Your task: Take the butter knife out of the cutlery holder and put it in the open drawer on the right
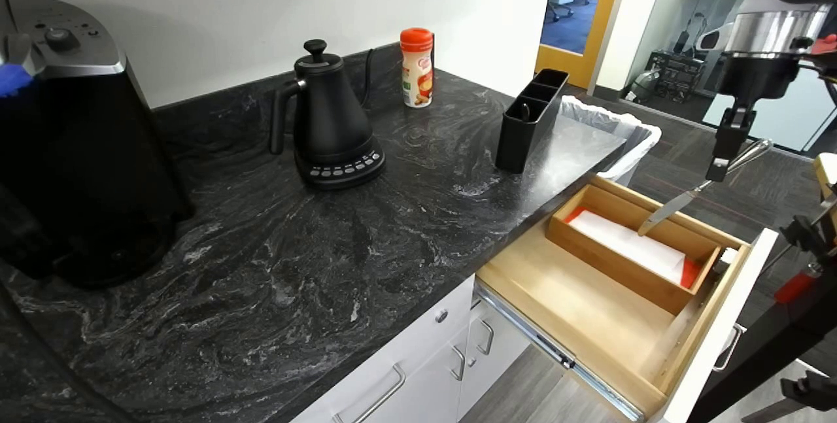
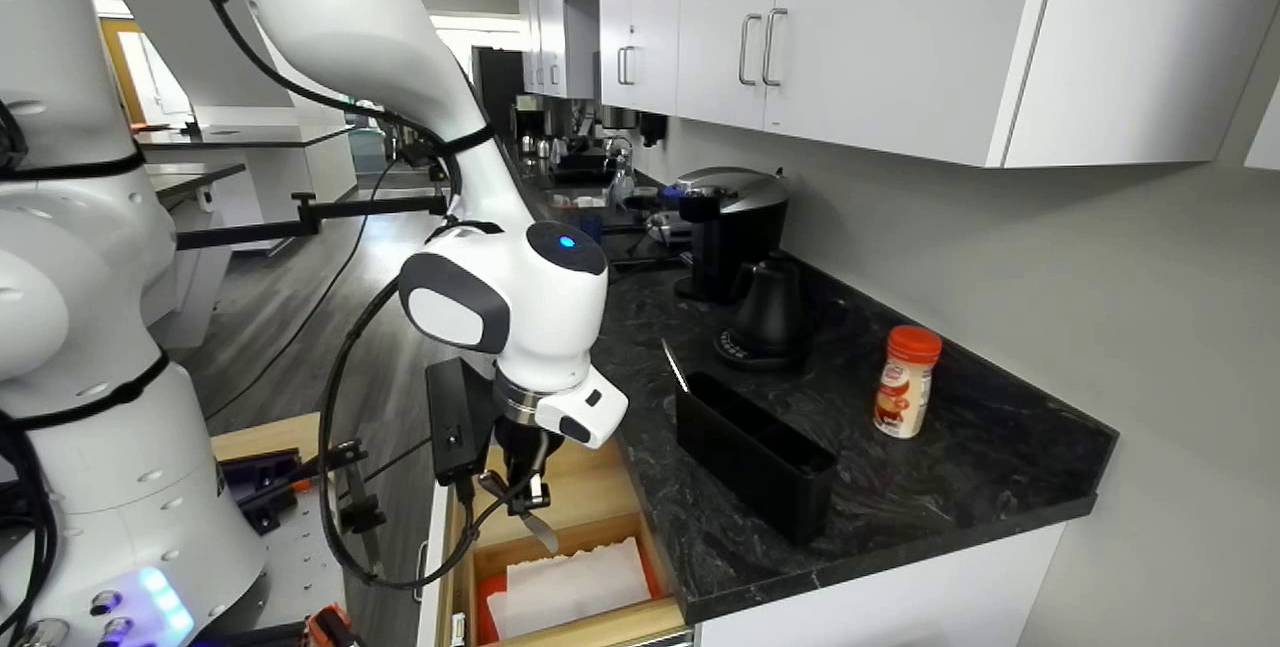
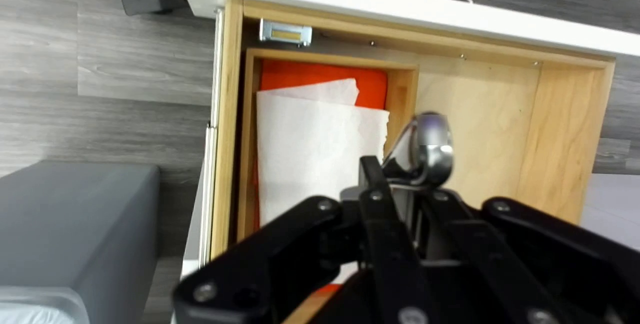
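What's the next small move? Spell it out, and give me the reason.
Probably lower the gripper slightly before releasing: it grips the butter knife above the open drawer, tilted with one end over the wooden tray, so letting go from here might make it fall.

Butter knife (image 1: 675,205) above open drawer (image 1: 592,289)

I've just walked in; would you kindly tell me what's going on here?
A robot gripper is holding the butter knife over the open drawer. The knife is out of the black cutlery holder, which stands on the dark counter with another utensil sticking up from it. It has not been set down in the drawer yet.
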Available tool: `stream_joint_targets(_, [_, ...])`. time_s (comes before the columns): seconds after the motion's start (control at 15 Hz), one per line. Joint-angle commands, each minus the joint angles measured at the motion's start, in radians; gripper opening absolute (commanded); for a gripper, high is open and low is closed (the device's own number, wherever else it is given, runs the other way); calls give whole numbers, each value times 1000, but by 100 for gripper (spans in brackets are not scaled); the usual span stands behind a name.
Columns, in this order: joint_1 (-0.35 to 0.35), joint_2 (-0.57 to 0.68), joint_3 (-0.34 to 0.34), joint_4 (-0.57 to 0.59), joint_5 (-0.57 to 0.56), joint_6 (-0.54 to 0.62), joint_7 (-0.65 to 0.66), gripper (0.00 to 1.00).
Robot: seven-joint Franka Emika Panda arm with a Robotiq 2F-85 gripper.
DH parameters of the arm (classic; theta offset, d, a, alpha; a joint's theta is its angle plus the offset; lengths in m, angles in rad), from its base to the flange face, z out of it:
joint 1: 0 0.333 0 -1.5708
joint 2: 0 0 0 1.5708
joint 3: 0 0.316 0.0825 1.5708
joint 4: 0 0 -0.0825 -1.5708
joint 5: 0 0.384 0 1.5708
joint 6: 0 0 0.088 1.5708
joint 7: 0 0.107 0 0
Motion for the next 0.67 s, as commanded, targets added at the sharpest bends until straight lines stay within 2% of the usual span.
stream_joint_targets(0.0, [29,20,19,0,87,130,-86,3])
stream_joint_targets(0.27, [58,57,42,1,205,238,-173,3])
stream_joint_targets(0.6, [87,101,94,1,458,319,-356,3])
